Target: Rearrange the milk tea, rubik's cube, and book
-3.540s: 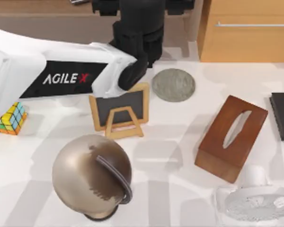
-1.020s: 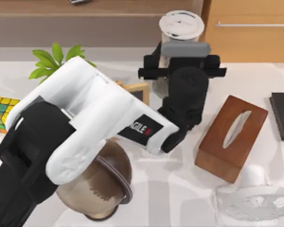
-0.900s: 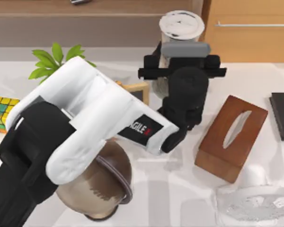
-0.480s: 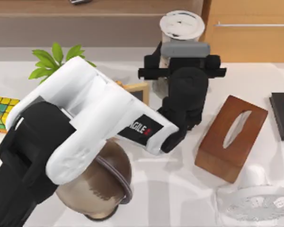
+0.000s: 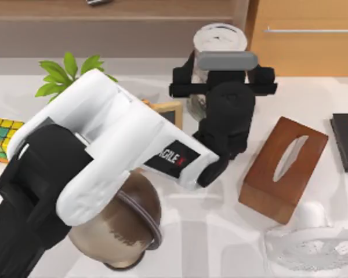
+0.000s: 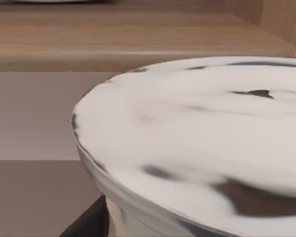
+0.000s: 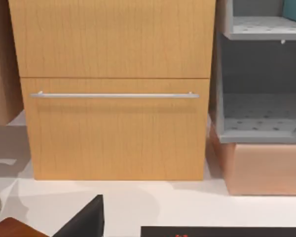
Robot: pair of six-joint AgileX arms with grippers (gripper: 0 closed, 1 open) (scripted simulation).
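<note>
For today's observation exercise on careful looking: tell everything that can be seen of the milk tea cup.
The milk tea is a tall clear cup with a flat white lid marked by dark smudges, standing upright at the far edge of the table near the wooden cabinet. The left hand is at its side just below the lid, hiding most of the cup's body. In the left wrist view the lid looms close, its rim curving over a pale wall.

A white-shelled left arm (image 5: 113,139) with black joints, an AgileX label, and a black wrist with grey bar.
</note>
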